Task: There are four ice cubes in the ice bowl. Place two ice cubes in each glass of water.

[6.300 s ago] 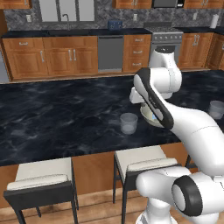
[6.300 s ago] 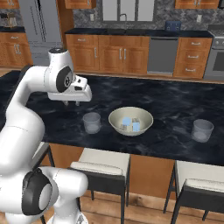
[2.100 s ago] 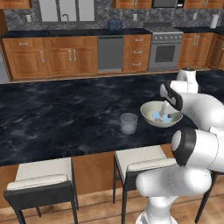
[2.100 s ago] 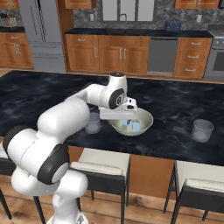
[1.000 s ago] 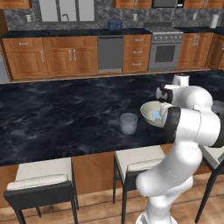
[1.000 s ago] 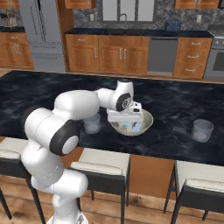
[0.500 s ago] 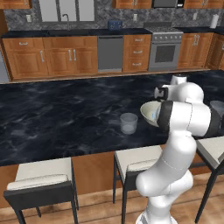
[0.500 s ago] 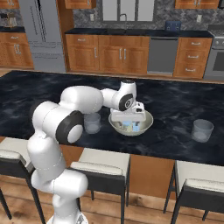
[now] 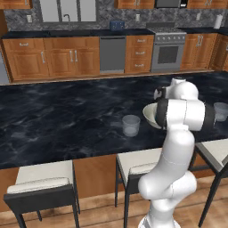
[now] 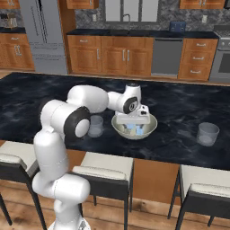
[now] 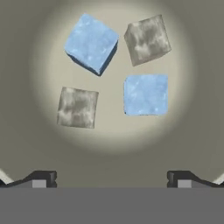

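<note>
In the hand view I look straight down into the cream ice bowl (image 11: pixel 26 131). Several ice cubes lie on its floor: two pale blue ones (image 11: pixel 91 43) (image 11: pixel 145 94) and two greyish ones (image 11: pixel 147 39) (image 11: pixel 77 107). My gripper (image 11: pixel 112 180) is open above them, and nothing sits between its fingertips (image 11: pixel 43 179). In the right base view the gripper (image 10: pixel 134 123) hangs inside the ice bowl (image 10: pixel 152 123). One glass of water (image 10: pixel 95 126) stands just left of the bowl, the other glass (image 10: pixel 208 133) far to its right. The left base view shows the bowl (image 9: pixel 149 114) partly behind my arm.
The black marble counter (image 10: pixel 179 150) carries the bowl and both glasses near its front edge. Stools (image 10: pixel 105 168) (image 10: pixel 204 188) stand below that edge. Wooden cabinets, a dishwasher and a fridge line the far wall.
The hand has sunk a little deeper into the bowl and the elbow has folded closer in. The jaws stay open and the cubes have not moved.
</note>
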